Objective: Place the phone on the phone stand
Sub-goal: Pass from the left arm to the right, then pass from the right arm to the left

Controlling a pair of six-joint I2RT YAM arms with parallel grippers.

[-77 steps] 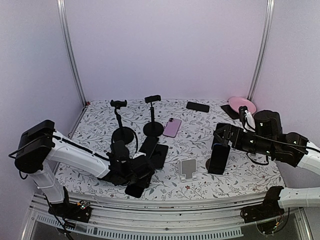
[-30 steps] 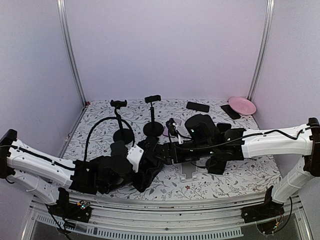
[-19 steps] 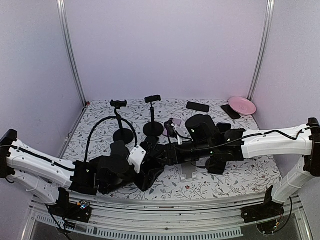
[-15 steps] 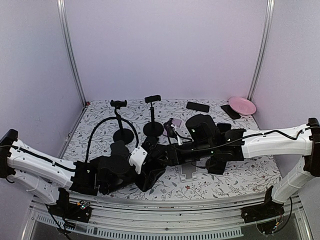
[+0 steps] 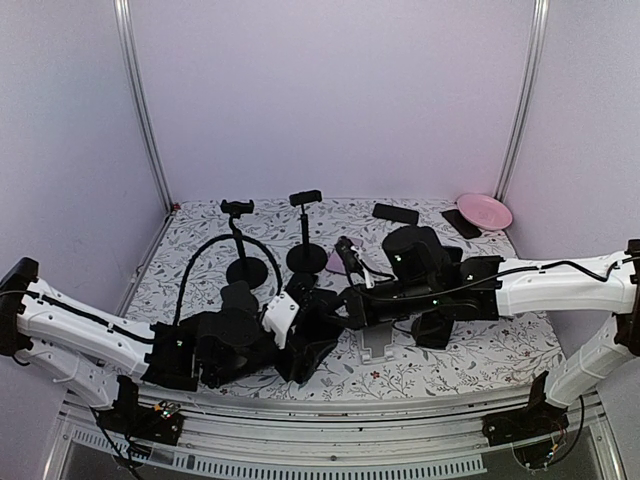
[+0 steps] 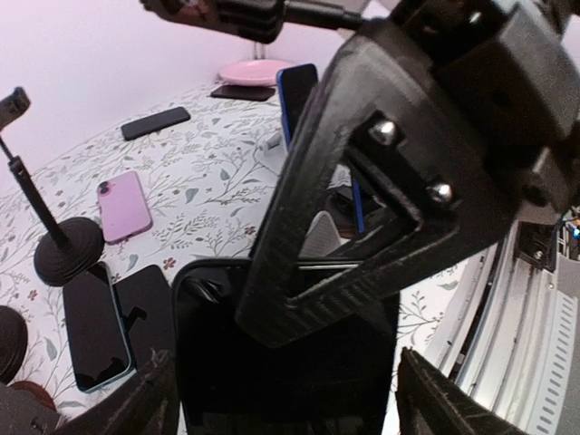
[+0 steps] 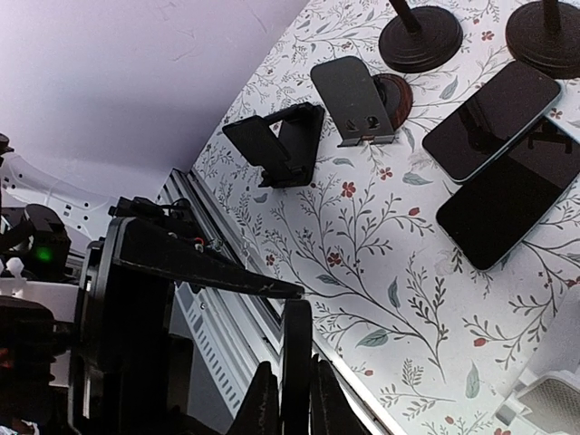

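A black phone (image 6: 290,394) is held up above the table's front edge, between the two grippers. My right gripper (image 7: 294,364) is shut on its top edge; the right wrist view shows the phone (image 7: 295,335) edge-on between the two fingers. My left gripper (image 6: 285,399) stands open around the phone's sides, with a thin gap at its right finger (image 6: 439,394). In the top view both grippers meet at the front centre, the left gripper (image 5: 298,348) below the right gripper (image 5: 325,312). A white phone stand (image 5: 376,342) stands empty just to their right.
Two black phones (image 7: 489,118) (image 7: 507,199) and a pink phone (image 6: 125,204) lie flat mid-table. Two tall clamp stands (image 5: 240,240) (image 5: 305,230) rise behind. A black stand (image 7: 276,145) and a grey stand (image 7: 349,100) sit at the left. A pink plate (image 5: 484,210) is back right.
My right gripper's fingers have closed on the phone's top edge. My left gripper's fingers have spread slightly wider. My left gripper has shifted a little rightward, and my right gripper has moved clearly leftward.
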